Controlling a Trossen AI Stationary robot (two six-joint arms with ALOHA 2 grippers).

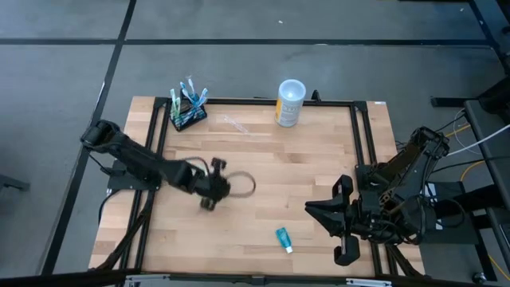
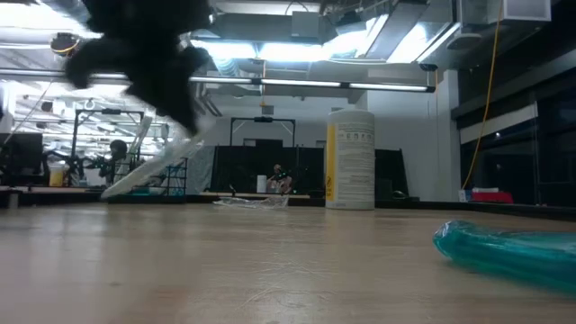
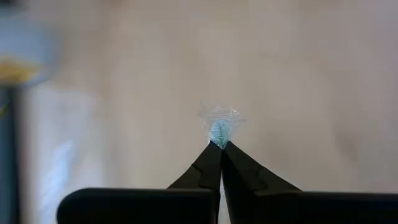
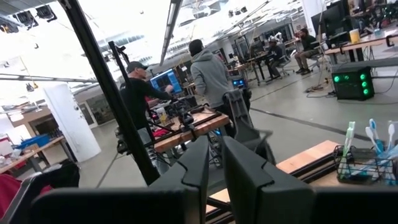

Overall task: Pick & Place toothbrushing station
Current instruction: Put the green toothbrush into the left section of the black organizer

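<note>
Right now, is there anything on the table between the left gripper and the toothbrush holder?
Nothing visible. The left gripper is mid-table, shut on a wrapped toothbrush. The toothbrush holder sits at the far left corner, with only bare wood between them. The canister stands off to the side.

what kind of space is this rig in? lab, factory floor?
Most likely an open robotics lab or workshop. The right wrist view shows people standing at workbenches with monitors, plus exposed ceiling lights. The low view shows more framed rigs behind the wooden table.
</note>
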